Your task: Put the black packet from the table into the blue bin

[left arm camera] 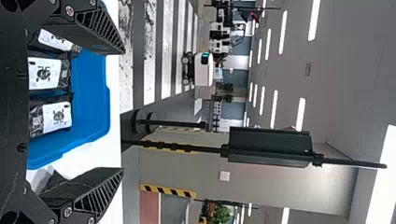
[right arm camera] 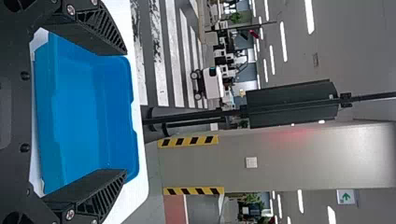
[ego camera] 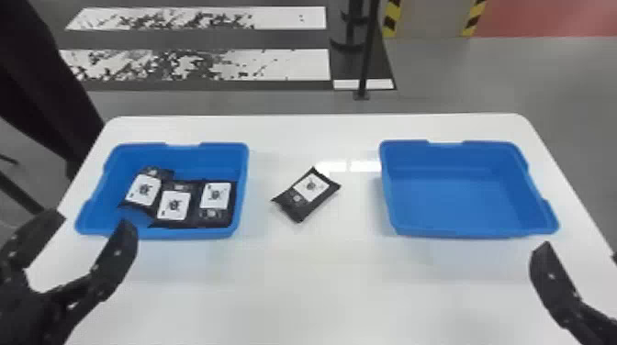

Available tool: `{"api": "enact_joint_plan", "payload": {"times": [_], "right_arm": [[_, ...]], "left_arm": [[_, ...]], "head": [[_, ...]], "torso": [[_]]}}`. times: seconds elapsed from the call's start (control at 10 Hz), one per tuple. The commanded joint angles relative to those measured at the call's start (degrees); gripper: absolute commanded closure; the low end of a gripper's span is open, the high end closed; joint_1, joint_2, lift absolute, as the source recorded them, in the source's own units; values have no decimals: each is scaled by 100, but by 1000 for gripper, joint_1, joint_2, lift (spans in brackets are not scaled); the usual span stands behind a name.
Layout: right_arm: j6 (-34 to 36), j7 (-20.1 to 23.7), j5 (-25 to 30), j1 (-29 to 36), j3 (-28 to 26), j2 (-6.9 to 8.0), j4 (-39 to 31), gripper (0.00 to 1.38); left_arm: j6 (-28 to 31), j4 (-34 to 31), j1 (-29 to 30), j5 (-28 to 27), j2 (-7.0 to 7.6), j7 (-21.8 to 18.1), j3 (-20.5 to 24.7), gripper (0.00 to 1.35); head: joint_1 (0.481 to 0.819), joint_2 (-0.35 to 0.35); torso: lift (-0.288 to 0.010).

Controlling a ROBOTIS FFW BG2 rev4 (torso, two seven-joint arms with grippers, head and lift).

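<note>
A black packet [ego camera: 306, 194] with a white label lies flat on the white table between two blue bins. The left blue bin [ego camera: 174, 153] holds several similar packets [ego camera: 173, 204]; the right blue bin [ego camera: 459, 197] has nothing in it. My left gripper [ego camera: 85, 234] stands open at the near left, in front of the left bin. The left wrist view has the left gripper [left arm camera: 122, 111] with its fingers wide apart and nothing between them. My right gripper [ego camera: 546, 270] is at the near right, in front of the right bin; in the right wrist view the right gripper [right arm camera: 126, 112] is open and holds nothing.
The white table [ego camera: 303, 284] has rounded far corners. Behind it a dark pole [ego camera: 367, 55] stands on the floor by white stripes. A dark, blurred shape [ego camera: 41, 82] rises beyond the table's left edge.
</note>
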Motion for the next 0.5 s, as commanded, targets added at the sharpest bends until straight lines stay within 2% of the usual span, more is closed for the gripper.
{"api": "enact_joint_plan", "payload": {"times": [0.0, 0.4], "right_arm": [[0, 0, -13, 42, -13, 5, -12, 113], [0, 0, -47, 169, -47, 5, -96, 113]], "left_arm": [[-4, 0, 0, 0, -1, 0, 6, 134], [-32, 0, 14, 23, -18, 9, 40, 134]], "head": [[695, 14], [695, 17]], "torso": [[-110], [-110]]}}
